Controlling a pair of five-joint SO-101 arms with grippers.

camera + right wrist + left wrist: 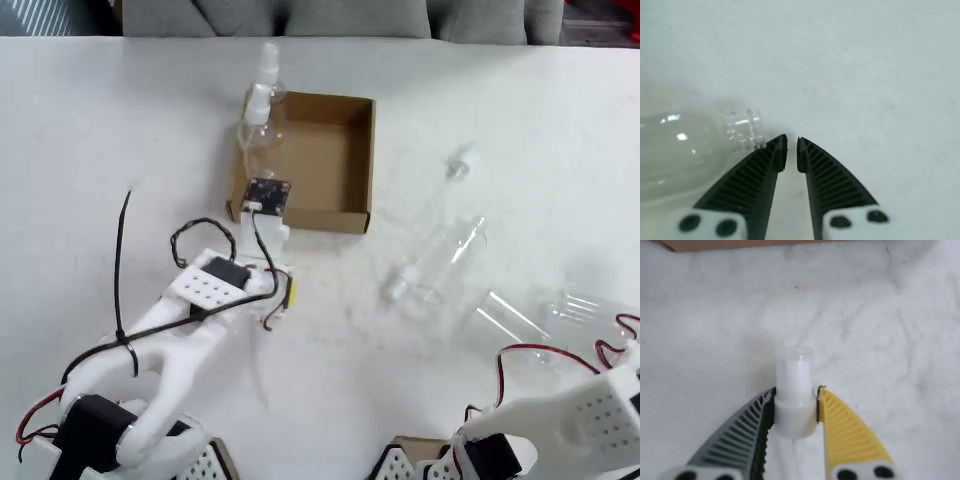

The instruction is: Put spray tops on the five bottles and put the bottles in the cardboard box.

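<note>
My left gripper (795, 390) is shut on a white spray top (795, 412), held just above the white table. In the high view this gripper (281, 290) sits a little in front of the cardboard box (345, 215). Two clear bottles with white spray tops (260, 100) stand at the box's left wall; whether they are inside it I cannot tell. Several uncapped clear bottles (445, 255) lie on the table at the right. My right gripper (791, 145) is shut, with nothing between its fingers, right beside the threaded neck of a lying clear bottle (742, 127).
A loose spray top (458, 165) lies right of the box. More clear bottles (510, 318) lie near the right arm (560, 420) at the front right. A corner of the box (715, 245) shows beyond the left gripper. Cables trail off both arms.
</note>
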